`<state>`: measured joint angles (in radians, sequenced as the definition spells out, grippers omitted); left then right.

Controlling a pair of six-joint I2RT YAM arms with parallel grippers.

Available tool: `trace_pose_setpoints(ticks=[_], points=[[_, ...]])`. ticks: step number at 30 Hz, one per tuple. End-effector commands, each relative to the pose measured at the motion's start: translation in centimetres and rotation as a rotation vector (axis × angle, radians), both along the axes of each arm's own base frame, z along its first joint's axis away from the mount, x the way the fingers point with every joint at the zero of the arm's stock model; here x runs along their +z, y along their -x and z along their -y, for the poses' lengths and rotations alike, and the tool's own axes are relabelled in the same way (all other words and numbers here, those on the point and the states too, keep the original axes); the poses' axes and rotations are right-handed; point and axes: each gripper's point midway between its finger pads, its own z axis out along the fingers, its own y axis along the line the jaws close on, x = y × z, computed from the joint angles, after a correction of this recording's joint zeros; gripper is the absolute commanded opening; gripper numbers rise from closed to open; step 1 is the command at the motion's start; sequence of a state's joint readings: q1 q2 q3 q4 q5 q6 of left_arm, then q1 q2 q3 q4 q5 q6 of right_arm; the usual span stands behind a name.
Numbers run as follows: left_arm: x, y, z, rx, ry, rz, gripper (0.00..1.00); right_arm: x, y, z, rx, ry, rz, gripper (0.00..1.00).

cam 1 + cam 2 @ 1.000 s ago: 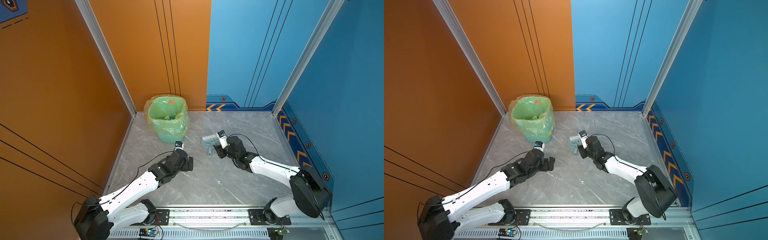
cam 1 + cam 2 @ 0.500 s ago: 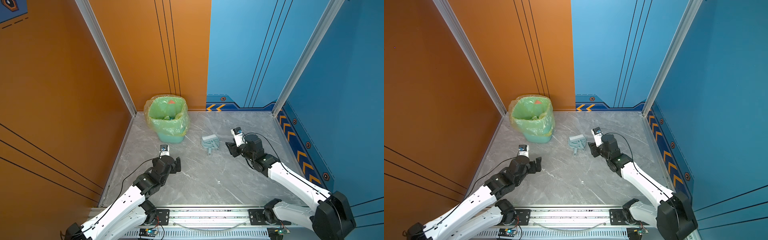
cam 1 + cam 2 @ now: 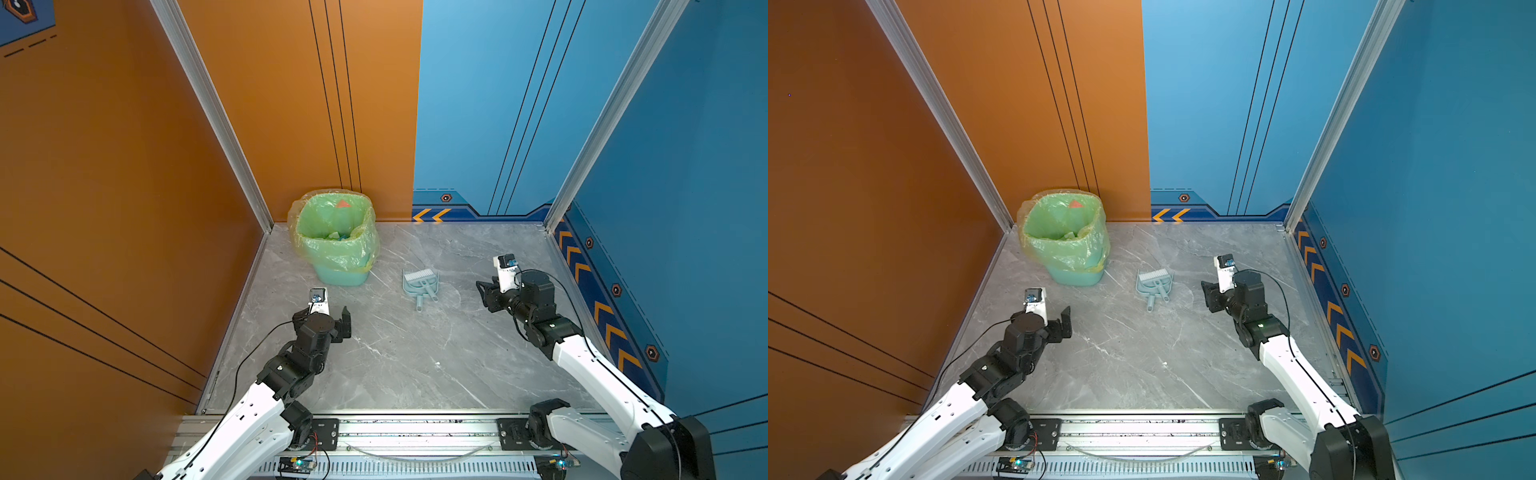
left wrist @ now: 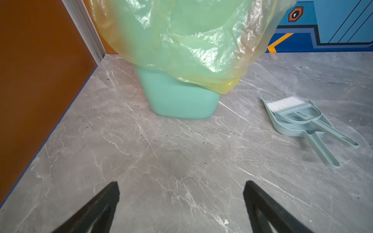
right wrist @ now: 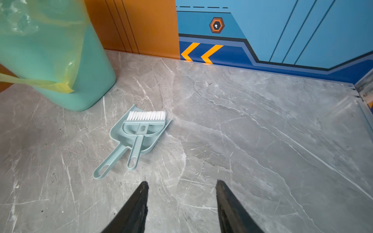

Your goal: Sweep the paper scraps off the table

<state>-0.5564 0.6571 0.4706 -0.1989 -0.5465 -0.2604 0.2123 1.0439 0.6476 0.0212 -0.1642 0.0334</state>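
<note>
Jaws on both arms are empty. The left jaws stand spread wide over bare worktop (image 4: 161, 161), near the bin (image 4: 181, 100). The right jaws stand partly apart with nothing between them, and point toward the dustpan (image 5: 121, 141) and the brush (image 5: 146, 116) that lies in it. All the paper scraps (image 3: 343, 203) I can see are inside the bin: an orange one against the bag's far wall and some pale pieces at the bottom. No wad shows on the worktop in both top views. Only a tiny white fleck (image 3: 437, 364) lies near the middle, too small to tell what it is.

So I judge the job looks finished, and the danger is to undo it. The bag (image 4: 201, 50) hangs loose over the bin's rim, not far from the left jaws. If that arm swings forward, a tip may catch the plastic or push the bin, and a light bin can tip and spill the scraps out. If the right arm swings low toward the middle, it may knock the dustpan's handle and slide it away. The fleck, if it is paper, may be missed.
</note>
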Motion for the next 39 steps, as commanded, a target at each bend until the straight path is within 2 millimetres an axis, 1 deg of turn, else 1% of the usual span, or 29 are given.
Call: trace_pose_setpoints(ticks=[1,6,11,14,19,22,25,29,32,36,39], points=[[0.7,-0.9,-0.2,-0.011,-0.061,0.049,0.98,-0.5,-0.7,1.6,-0.056,-0.037,0.009,0.55],[1.1,-1.8,-0.6,-0.019,-0.136,0.081,0.98,-2.6,-1.7,4.8,-0.152,-0.047,0.011,0.55],[0.7,-2.6,-1.4,-0.006,-0.156,0.098,0.98,-4.3,-2.5,8.3,-0.278,-0.059,0.03,0.55],[0.3,-3.0,-2.4,0.018,-0.161,0.094,0.98,-5.3,-2.7,9.9,-0.335,-0.046,0.06,0.56],[-0.4,-3.5,-4.2,0.056,-0.162,0.097,0.98,-7.3,-3.2,11.7,-0.41,0.006,0.071,0.56],[-0.4,-3.8,-5.0,0.075,-0.145,0.136,0.98,-8.4,-3.7,12.1,-0.422,0.016,0.05,0.56],[-0.8,-4.0,-5.6,0.083,-0.123,0.145,0.98,-8.1,-4.3,11.9,-0.409,0.015,0.061,0.56],[-2.1,-4.5,-6.1,0.073,-0.123,0.134,0.98,-8.5,-4.7,11.8,-0.405,-0.004,0.065,0.56],[-3.0,-5.0,-6.2,0.055,-0.136,0.132,0.98,-9.2,-5.1,11.5,-0.39,-0.016,0.072,0.56],[-3.9,-5.6,-7.3,0.085,-0.159,0.13,0.98,-9.8,-5.6,10.6,-0.362,0.018,0.054,0.56],[-4.4,-6.0,-7.7,0.085,-0.145,0.136,0.98,-9.9,-5.5,10.4,-0.358,0.032,0.054,0.56]])
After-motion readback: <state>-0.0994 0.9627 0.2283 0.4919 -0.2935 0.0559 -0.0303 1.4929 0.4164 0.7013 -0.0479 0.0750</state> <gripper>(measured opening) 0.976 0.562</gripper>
